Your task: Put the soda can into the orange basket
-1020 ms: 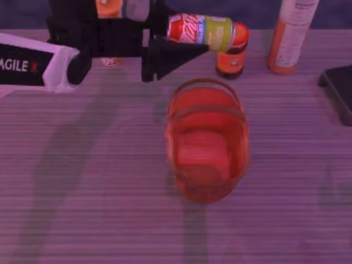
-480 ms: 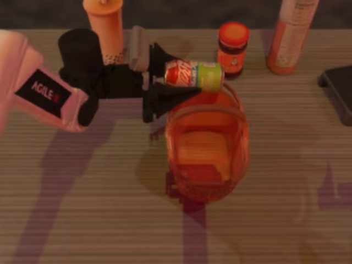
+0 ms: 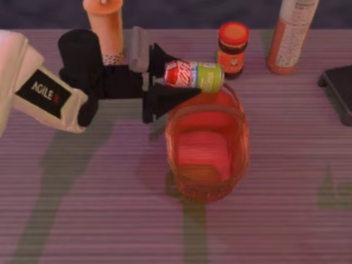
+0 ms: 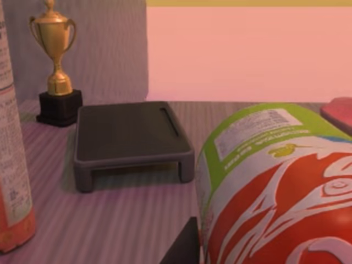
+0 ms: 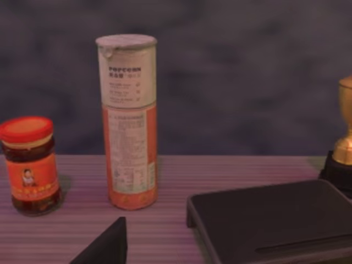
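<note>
My left gripper (image 3: 165,91) is clamped on the soda can (image 3: 193,75), which lies sideways in the air over the far rim of the orange basket (image 3: 206,146), mid-table toward the far edge. Dark jar (image 3: 232,48) stands just beyond. I can't tell my right gripper's state.

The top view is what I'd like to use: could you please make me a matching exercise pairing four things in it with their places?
Things:
1. soda can
2. orange basket
3. dark jar
4. tall orange cup

Places:
A. far edge, behind the left arm
B. middle of the table
C. held sideways in the left gripper, over the basket's far rim
D. far side, just beyond the basket

Pairs: 1-C, 2-B, 3-D, 4-A
</note>
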You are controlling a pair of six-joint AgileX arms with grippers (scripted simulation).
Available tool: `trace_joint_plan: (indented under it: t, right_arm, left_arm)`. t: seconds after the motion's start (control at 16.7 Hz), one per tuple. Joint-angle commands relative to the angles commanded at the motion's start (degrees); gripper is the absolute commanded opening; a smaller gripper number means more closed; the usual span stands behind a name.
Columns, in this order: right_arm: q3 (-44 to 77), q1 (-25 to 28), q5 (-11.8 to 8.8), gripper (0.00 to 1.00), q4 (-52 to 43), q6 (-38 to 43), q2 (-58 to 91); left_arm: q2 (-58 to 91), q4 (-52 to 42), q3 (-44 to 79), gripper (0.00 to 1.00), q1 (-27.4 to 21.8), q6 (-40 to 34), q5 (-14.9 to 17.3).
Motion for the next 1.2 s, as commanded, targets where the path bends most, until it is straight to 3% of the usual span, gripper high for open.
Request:
trace_joint_plan:
  t: [0.54, 1.2]
  right_arm:
    - [0.0, 0.0, 0.0, 1.0, 0.0, 0.0, 0.0]
    - [0.56, 0.26, -0.04, 1.0, -0.52, -0.34, 0.56]
  left_arm:
    - [0.0, 0.0, 0.0, 0.98, 0.0, 0.0, 0.0]
    - [-0.58, -0.29, -0.23, 1.0, -0.17, -0.09, -0.34]
